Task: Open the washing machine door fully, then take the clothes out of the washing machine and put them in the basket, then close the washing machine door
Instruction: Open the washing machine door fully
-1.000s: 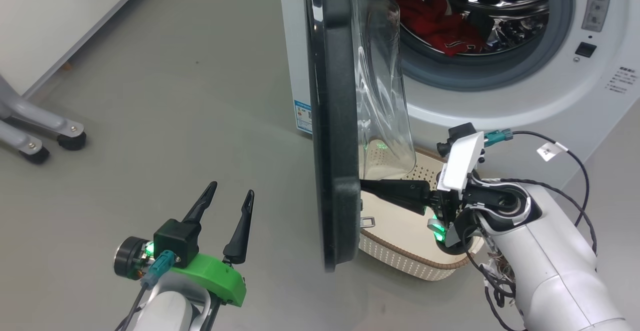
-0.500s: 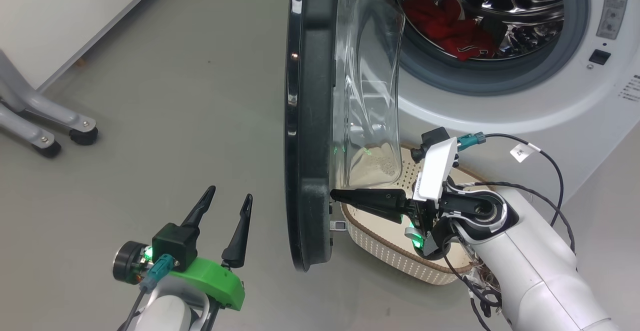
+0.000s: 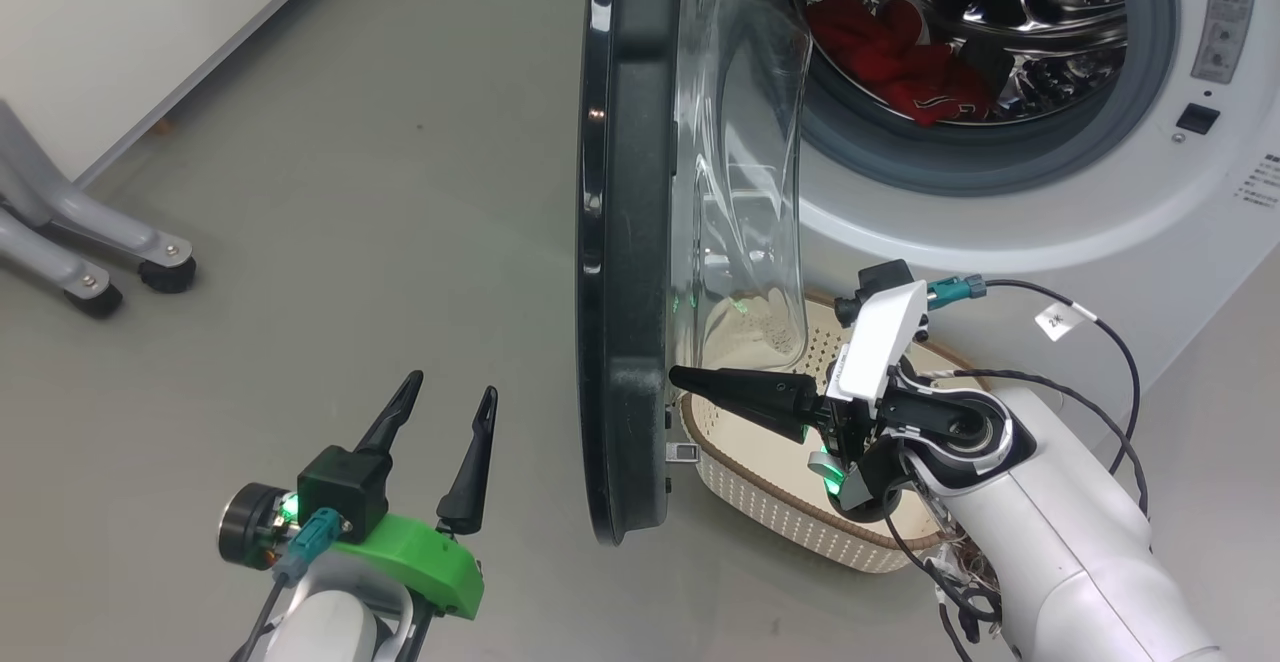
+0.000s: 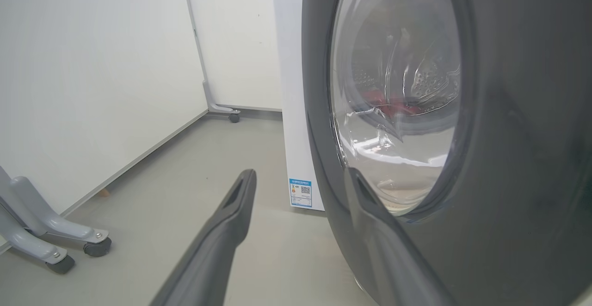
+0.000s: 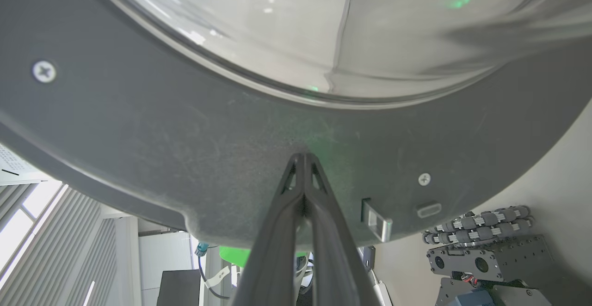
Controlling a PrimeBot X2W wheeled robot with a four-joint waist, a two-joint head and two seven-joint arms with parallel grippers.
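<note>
The washing machine door point(image 3: 625, 242) stands swung out from the washing machine point(image 3: 1000, 232), seen edge-on from the head, its clear glass bowl point(image 3: 740, 162) bulging toward the right claw's side. The right claw point(image 3: 680, 378) is pinched shut with nothing between its fingers, and its tips meet the door's grey inner face just below the glass; in the right wrist view a small latch hook point(image 5: 377, 220) sits close beside the fingers. Directly beneath this claw lies the basket point(image 3: 800, 522), on the floor against the machine's front. Above and beyond the claw, past the glass, the clothes point(image 3: 890, 52) lie red in the steel drum. On the door's other, outer side the left claw point(image 3: 450, 385) is spread wide and holds nothing, near the door but apart from it. Ahead of it, in the left wrist view, a blue label point(image 4: 300, 192) with a QR code is stuck low on the machine's white side; its print is too small to read. A grey warning sticker point(image 3: 1225, 27), printed lines point(image 3: 1262, 182) and a white cable tag point(image 3: 1058, 320) are likewise illegible. Grey castor legs point(image 3: 90, 262) stand well off beyond the left claw.
</note>
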